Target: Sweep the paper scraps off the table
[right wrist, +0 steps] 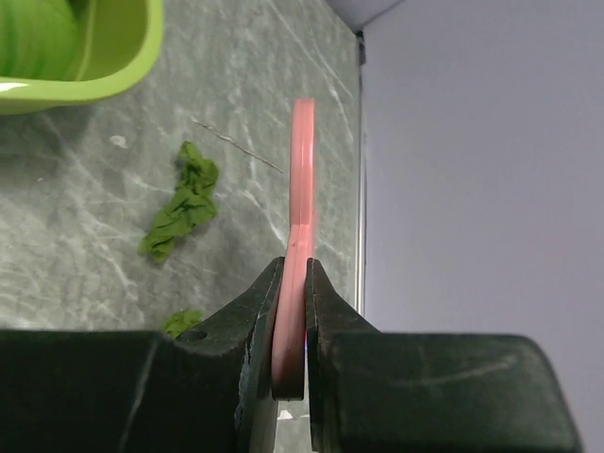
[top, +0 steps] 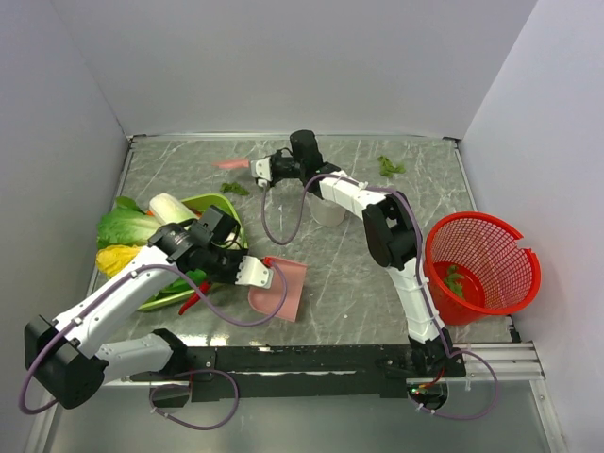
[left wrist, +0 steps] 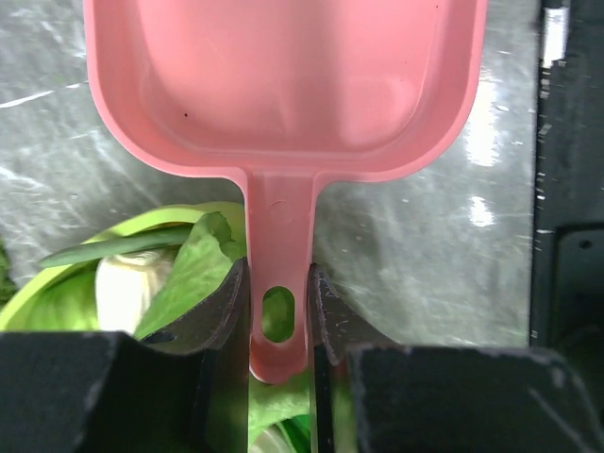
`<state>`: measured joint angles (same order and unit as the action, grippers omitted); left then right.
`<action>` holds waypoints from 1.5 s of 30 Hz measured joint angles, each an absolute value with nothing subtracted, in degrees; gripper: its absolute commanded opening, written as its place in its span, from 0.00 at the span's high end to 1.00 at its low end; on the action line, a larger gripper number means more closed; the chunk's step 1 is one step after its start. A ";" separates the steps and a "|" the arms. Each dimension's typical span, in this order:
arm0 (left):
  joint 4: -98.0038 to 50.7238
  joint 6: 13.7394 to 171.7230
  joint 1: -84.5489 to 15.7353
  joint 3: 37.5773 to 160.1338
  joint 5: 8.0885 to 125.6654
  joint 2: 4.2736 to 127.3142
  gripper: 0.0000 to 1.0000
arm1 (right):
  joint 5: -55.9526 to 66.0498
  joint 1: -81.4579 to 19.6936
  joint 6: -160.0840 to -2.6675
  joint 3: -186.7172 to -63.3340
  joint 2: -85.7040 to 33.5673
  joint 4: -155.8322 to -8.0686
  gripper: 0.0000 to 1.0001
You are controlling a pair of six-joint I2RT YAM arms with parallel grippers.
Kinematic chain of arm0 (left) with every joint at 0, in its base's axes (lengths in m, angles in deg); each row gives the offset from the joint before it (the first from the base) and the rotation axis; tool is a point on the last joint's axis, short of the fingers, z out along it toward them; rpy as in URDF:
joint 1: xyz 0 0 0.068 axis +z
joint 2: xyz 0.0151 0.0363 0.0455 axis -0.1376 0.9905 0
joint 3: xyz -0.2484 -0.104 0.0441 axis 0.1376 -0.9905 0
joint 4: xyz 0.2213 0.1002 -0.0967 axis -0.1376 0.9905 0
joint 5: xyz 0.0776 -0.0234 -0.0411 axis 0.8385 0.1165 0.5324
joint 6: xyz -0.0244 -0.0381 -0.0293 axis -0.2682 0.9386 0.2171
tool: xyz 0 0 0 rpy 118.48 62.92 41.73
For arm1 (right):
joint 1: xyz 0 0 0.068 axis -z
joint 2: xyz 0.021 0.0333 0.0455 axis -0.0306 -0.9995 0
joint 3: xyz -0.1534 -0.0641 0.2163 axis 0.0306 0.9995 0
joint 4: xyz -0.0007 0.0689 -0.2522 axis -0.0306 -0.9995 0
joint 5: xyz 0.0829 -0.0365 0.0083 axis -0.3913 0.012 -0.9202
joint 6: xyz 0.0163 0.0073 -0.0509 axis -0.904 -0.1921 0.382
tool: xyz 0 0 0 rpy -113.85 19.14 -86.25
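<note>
Dark-green paper scraps lie on the grey marbled table (top: pixel 349 274): one scrap (top: pixel 234 188) near the back middle, another (top: pixel 389 167) at the back right. The right wrist view shows that first scrap (right wrist: pixel 181 203) left of my fingers and a smaller scrap (right wrist: pixel 181 323) close by. My right gripper (top: pixel 257 170) (right wrist: pixel 294 274), reaching to the back, is shut on a flat pink sweeper (top: pixel 231 163) (right wrist: pixel 302 170), seen edge-on. My left gripper (top: pixel 260 274) (left wrist: pixel 278 283) is shut on the handle of the pink dustpan (top: pixel 281 288) (left wrist: pixel 283 75), whose pan lies at the front middle.
A red mesh basket (top: pixel 481 264) holding green bits stands at the right edge. A lime-green bowl (top: pixel 212 203) (left wrist: pixel 151 226) with lettuce (top: pixel 123 226) and other vegetables sits at the left, under my left arm. A pale translucent object (top: pixel 327 211) sits under the right arm.
</note>
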<state>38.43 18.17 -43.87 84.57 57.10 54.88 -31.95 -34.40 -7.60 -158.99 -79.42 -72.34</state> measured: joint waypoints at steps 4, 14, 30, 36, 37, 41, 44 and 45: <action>40.00 19.48 -44.29 84.95 56.66 55.07 0.99 | -33.96 -34.44 -2.99 -160.00 -79.51 -78.13 1.00; 42.65 21.71 -46.17 87.72 54.98 55.31 0.99 | -36.00 -35.69 12.51 -166.84 -80.90 -93.85 1.00; 40.37 24.47 -47.76 84.29 55.06 52.19 0.99 | -24.65 -38.38 21.12 -166.82 -81.21 -102.48 1.00; 36.72 24.88 -47.74 82.89 55.02 52.10 0.99 | -21.20 -38.09 25.82 -160.48 -77.67 -106.24 1.00; 36.07 24.86 -47.74 82.78 55.00 52.06 0.99 | -20.94 -37.98 26.87 -159.23 -76.14 -107.92 1.00; 32.29 23.98 -47.74 78.83 54.91 48.69 0.99 | -20.74 -37.35 29.03 -154.82 -67.42 -116.53 1.00; 31.50 22.85 -47.74 74.56 54.71 44.14 0.99 | -21.48 -36.50 26.71 -152.85 -60.75 -119.35 1.00; 31.50 22.50 -47.74 73.71 54.60 43.23 0.99 | -21.75 -36.19 25.60 -153.09 -59.64 -119.09 1.00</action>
<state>31.50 22.50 -47.74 73.71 54.60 43.23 -21.75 -36.19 25.60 -153.09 -59.64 -119.09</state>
